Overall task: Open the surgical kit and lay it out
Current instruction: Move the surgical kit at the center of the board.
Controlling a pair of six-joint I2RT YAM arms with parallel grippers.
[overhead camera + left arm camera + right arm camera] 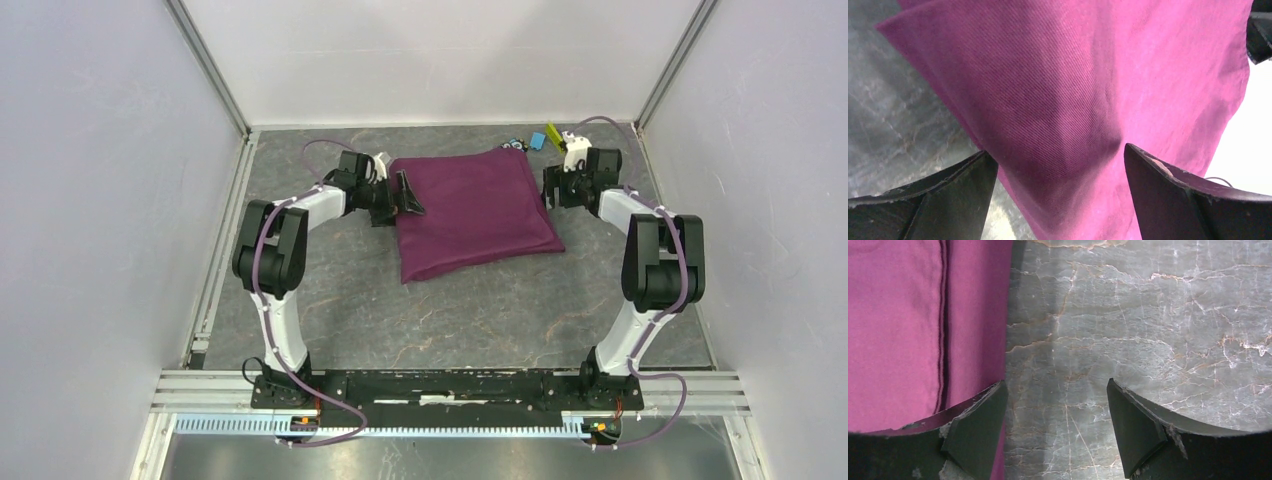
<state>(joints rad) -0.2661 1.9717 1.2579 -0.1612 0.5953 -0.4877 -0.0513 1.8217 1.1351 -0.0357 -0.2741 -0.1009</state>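
The surgical kit (470,210) lies as a folded plum-purple cloth bundle in the middle of the table; whatever it wraps is hidden. My left gripper (408,195) is at the bundle's left edge, open. In the left wrist view a raised fold of the cloth (1073,90) bulges between the wide-apart fingers of the left gripper (1060,160), which are not closed on it. My right gripper (552,188) stands open at the bundle's right edge. In the right wrist view the right gripper (1057,390) hovers over bare table, its left finger overlapping the cloth's hemmed edge (908,330).
A small blue block (538,140) and a yellow-green block (551,133) lie behind the bundle's far right corner, close to my right wrist. The grey marbled table (480,310) is walled on three sides by white panels.
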